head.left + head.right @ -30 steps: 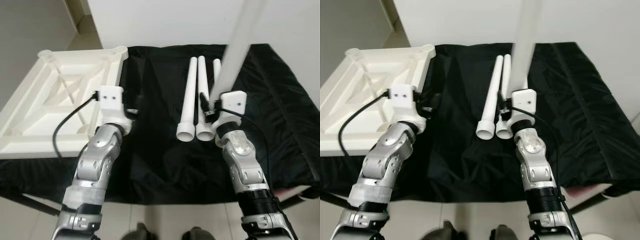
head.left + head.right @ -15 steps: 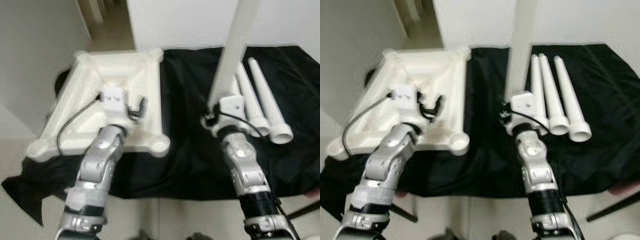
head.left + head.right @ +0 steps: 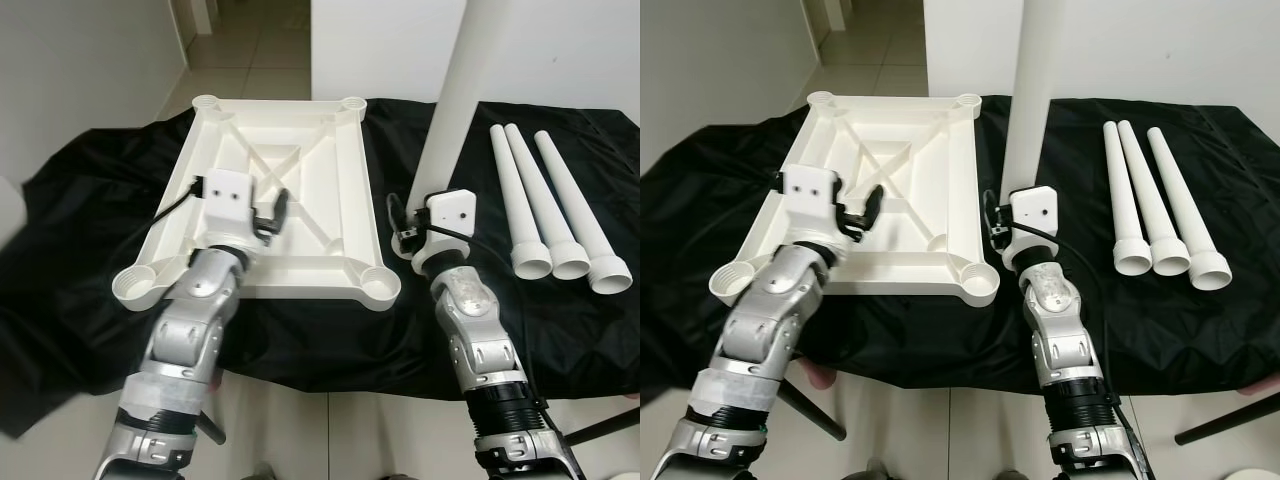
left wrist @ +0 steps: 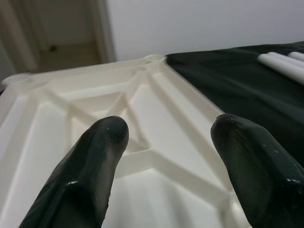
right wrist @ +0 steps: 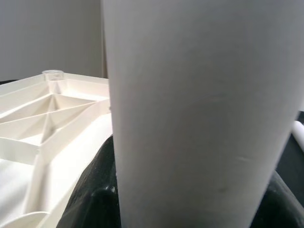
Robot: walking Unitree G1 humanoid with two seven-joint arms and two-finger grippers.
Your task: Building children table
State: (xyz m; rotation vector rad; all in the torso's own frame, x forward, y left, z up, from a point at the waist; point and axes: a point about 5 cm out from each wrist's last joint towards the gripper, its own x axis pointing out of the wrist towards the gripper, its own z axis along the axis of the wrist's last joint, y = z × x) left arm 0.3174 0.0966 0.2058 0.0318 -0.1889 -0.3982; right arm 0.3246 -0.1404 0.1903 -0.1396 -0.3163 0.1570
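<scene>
The white table top [image 3: 280,103] lies upside down on a black cloth, its ribs and corner sockets facing up. My left gripper [image 3: 278,210] hovers open over its near half, and its black fingers [image 4: 102,147] frame the ribs with nothing between them. My right gripper [image 3: 405,225] is shut on a white table leg [image 3: 452,100] held upright, just right of the top's near right corner socket [image 3: 376,281]. Up close, that leg [image 5: 199,95] hides most of the right fingers [image 5: 95,190]. Three more white legs [image 3: 545,215] lie side by side on the cloth at the right.
The black cloth [image 3: 90,230] covers the low surface and hangs over its front edge. A white wall stands behind, with a tiled passage [image 3: 255,50] at the back left. Bare cloth lies between the held leg and the three lying legs.
The whole view has swung left, so the table top now sits in the middle. My right gripper has carried the upright leg from beside the lying legs to the top's near right corner.
</scene>
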